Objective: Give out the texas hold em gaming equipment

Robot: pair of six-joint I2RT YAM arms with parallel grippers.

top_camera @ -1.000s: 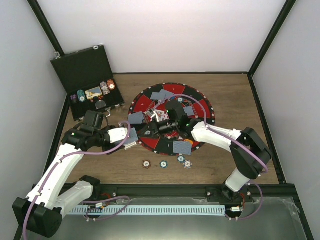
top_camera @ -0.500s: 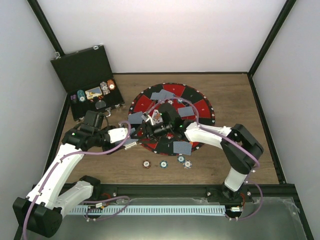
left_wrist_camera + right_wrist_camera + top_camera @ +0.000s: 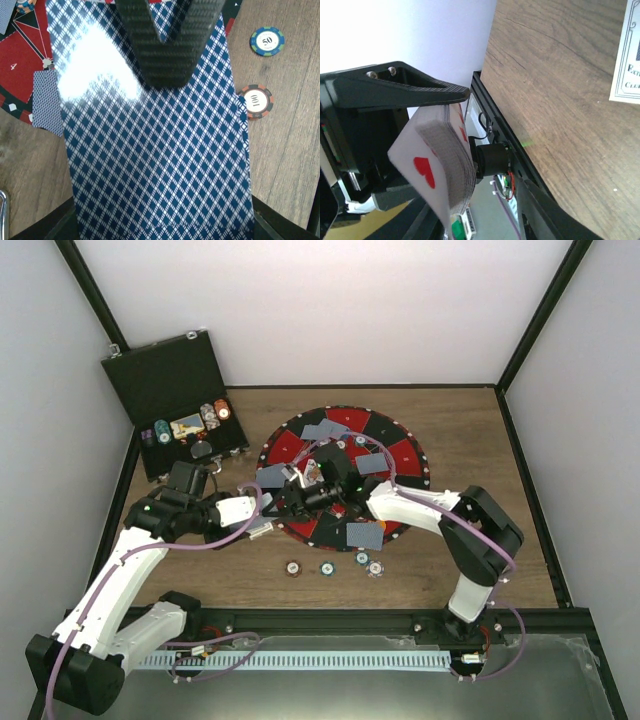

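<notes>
We judge the deal to be about halfway. Grey-blue cards [image 3: 365, 534] lie face down at four spots round the mat [image 3: 404, 452], which sits mid-bench: one toward the far edge, one toward the right, one toward the near edge and one on the mat's left rim. Four chips [image 3: 327, 567] lie in a loose row on the bare wood between the mat and the near edge. From the left wrist we can read a teal chip [image 3: 267, 41] marked 50 and a brown chip [image 3: 255, 101] marked 100, lying apart.

The left gripper [image 3: 165, 75] is closed on the whole deck [image 3: 160, 165], back up, over the wood at the mat's left side. Its two fingers show either side of the deck, and the dark finger at the top is the right gripper's. The right gripper [image 3: 298, 490] is at the top card of the deck [image 3: 447, 165], a thick stack with a red heart on the end face.

What is left, as we see it: the held deck is thick, and stacks [image 3: 215, 413] of chips sit in the open case [image 3: 165, 380] at the far-left corner. We cannot tell how many cards lie at each spot.
</notes>
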